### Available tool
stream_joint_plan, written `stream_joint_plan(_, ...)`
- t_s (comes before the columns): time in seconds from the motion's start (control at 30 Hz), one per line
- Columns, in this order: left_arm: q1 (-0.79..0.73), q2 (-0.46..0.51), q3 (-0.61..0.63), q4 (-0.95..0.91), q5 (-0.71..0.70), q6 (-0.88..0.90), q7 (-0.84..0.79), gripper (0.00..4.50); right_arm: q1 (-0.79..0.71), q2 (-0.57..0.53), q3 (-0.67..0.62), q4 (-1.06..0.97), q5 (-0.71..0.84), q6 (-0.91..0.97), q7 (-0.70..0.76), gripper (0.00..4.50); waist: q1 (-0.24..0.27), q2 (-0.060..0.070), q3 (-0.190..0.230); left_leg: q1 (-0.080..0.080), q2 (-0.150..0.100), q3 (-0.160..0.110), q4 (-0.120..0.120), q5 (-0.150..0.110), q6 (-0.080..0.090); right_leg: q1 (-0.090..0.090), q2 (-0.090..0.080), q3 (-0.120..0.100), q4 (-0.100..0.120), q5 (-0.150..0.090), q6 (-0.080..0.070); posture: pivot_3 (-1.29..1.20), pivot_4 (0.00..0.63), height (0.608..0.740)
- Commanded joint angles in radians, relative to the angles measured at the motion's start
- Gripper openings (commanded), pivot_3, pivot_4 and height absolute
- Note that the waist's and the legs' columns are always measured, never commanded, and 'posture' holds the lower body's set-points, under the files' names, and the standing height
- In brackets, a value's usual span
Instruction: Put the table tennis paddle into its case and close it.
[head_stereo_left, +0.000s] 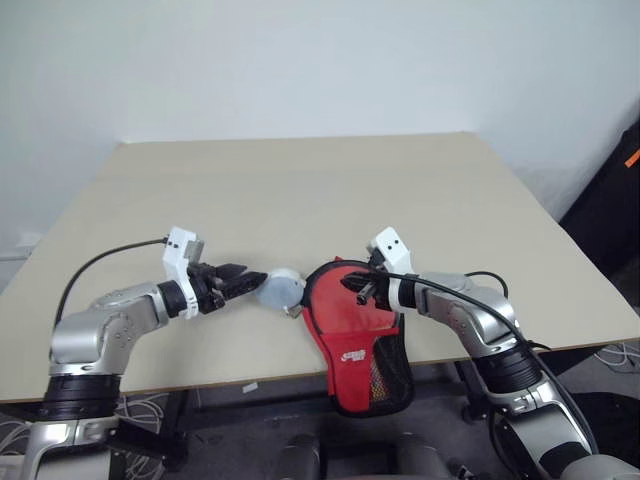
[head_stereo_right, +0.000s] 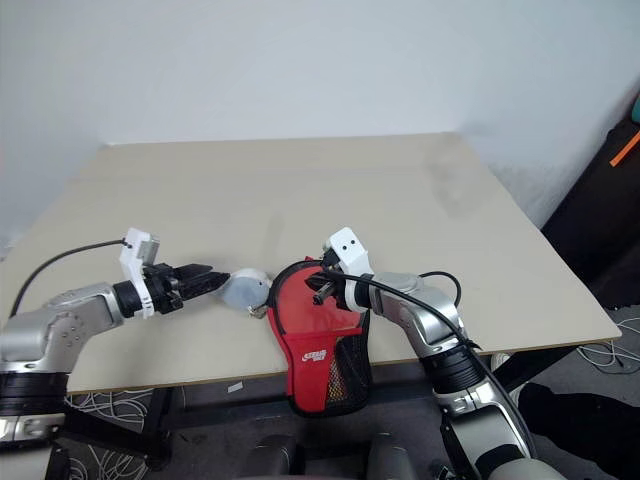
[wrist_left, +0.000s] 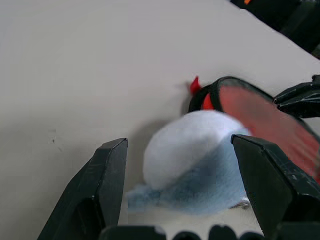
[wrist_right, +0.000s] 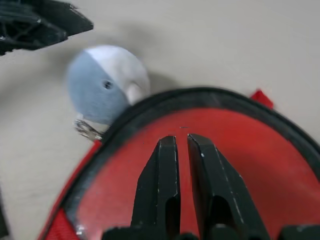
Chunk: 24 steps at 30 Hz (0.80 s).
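Hanging over the near edge of the counter (head_stereo_left: 300, 170), the case (head_stereo_left: 355, 345) is seen with its round end on top and its long axis toward the robot. The right claw (wrist_right: 182, 150) is pressed shut above its red face, gripping nothing visible. The left claw (wrist_left: 180, 170), wide open and empty, faces the pale ball (head_stereo_left: 280, 289) beside the case. The table tennis paddle cannot be made out separately.

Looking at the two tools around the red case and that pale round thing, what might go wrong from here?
1. The red fabric paddle-shaped case hangs over the front edge of the beige table; a push from the shut right tool hovering above it might slide it off.
2. The pale plush ball sits beyond the open left tool's fingertips, beside the case rim; it looks attached near the zip, so grabbing or nudging it may drag the case askew.
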Motion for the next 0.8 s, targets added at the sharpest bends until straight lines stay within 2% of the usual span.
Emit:
stream_joint_plan(0.03,-0.070,-0.042,-0.010,0.099,0.048,-0.071,-0.016,3.49,0.002,0.027,0.022,0.031,-0.033,-0.046,-0.015,0.42,0.001,0.000,0.000,0.000,0.000,0.000,0.000,0.000,0.000,0.000,0.000,0.000,0.000,0.000,0.000,0.00,0.000,0.698)
stream_joint_plan(0.23,-0.151,-0.125,-0.035,0.289,0.113,-0.135,-0.051,3.49,0.023,0.059,0.062,0.106,-0.074,-0.095,-0.013,0.42,-0.001,-0.001,-0.001,0.000,0.000,-0.001,0.000,0.000,0.000,0.001,0.000,0.000,0.000,0.000,0.000,0.00,0.000,0.698)
stream_joint_plan(0.37,-0.170,-0.148,-0.056,0.341,0.139,-0.144,-0.091,3.49,0.028,0.067,0.069,0.116,-0.089,-0.103,-0.009,0.42,-0.001,-0.001,-0.001,0.001,0.000,-0.001,0.000,0.000,0.000,0.001,0.000,0.000,0.000,0.000,0.000,0.00,0.000,0.698)
stream_joint_plan(0.8,-0.055,-0.103,-0.114,0.234,0.158,-0.068,-0.201,3.49,0.025,0.071,0.057,0.123,-0.107,-0.093,-0.015,0.42,0.000,0.002,-0.004,0.002,0.000,-0.002,0.000,0.000,0.000,0.002,0.000,-0.001,0.000,-0.001,0.002,0.00,0.000,0.698)
